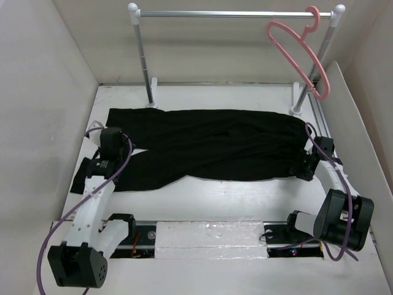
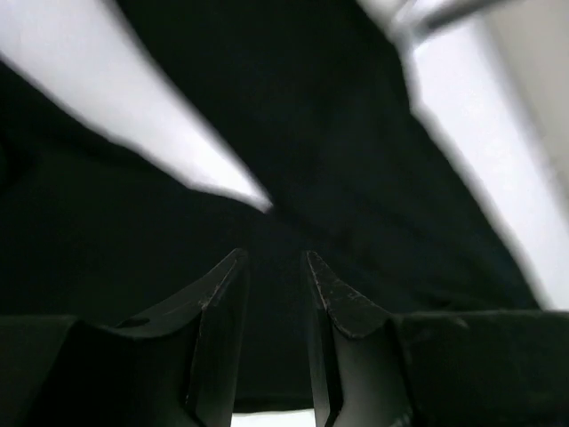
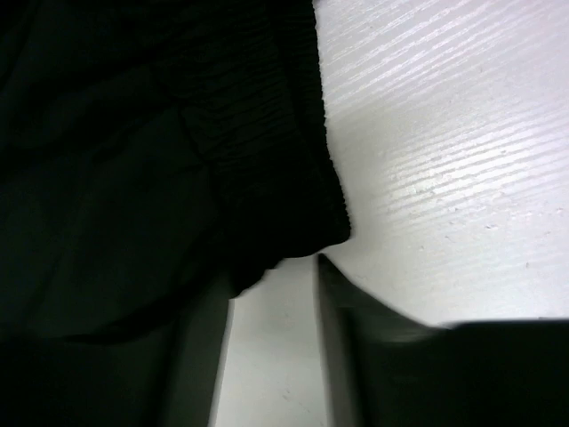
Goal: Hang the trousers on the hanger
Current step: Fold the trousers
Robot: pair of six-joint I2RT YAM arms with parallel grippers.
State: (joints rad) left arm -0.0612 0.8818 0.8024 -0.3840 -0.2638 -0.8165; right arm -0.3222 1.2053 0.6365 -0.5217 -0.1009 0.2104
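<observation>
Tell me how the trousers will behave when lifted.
Likely floppy: the trousers lie flat with soft folds, so they should sag from any grip. Probably awkward: the legs span most of the table, so ends may drag. The ribbed waistband looks thicker, perhaps the firmest hold.

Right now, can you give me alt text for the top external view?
Black trousers lie spread flat across the white table, legs to the left, waist to the right. The left gripper sits over the leg end and the right gripper at the waistband edge; a pink hanger hangs on the silver rail behind.
</observation>
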